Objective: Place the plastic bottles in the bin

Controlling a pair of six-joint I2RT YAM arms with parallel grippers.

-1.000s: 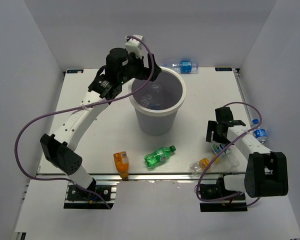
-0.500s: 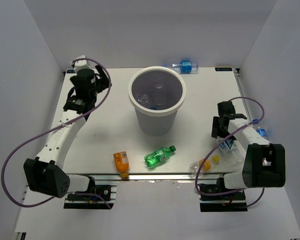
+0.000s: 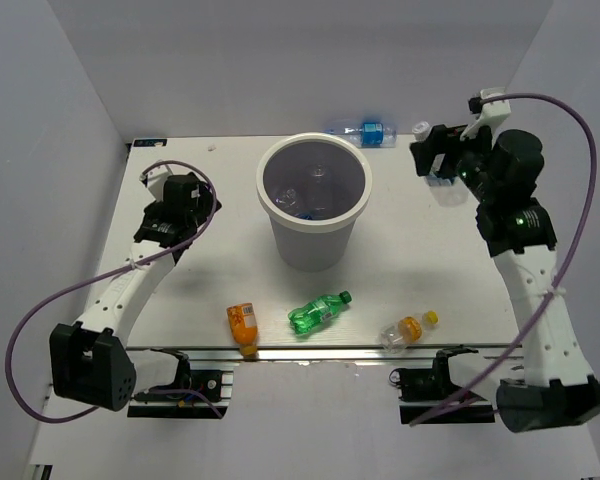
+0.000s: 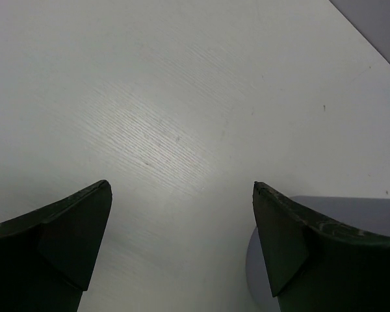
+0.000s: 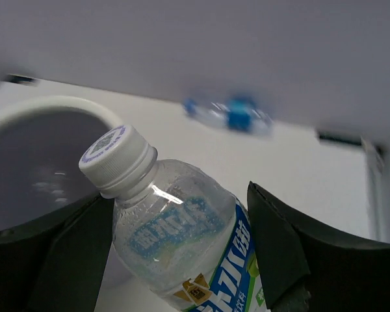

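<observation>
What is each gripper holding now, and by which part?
The right gripper holds a clear bottle by its labelled body, below the white cap. The left gripper is open, empty.

I am working in a robot test cell in a lab, not a home or a shop. The white table (image 3: 210, 260) is boxed in on three sides by plain pale walls (image 3: 300, 70), evenly lit and bare. A left arm (image 3: 130, 285) and a right arm (image 3: 535, 290), white links with black joints, are bolted to a metal rail (image 3: 310, 353) at the near edge, and purple cables (image 3: 80, 286) loop loosely from them. What is on the table looks staged: a white bin (image 3: 310, 245) in the middle and small plastic bottles (image 3: 315, 313) scattered around it.
</observation>
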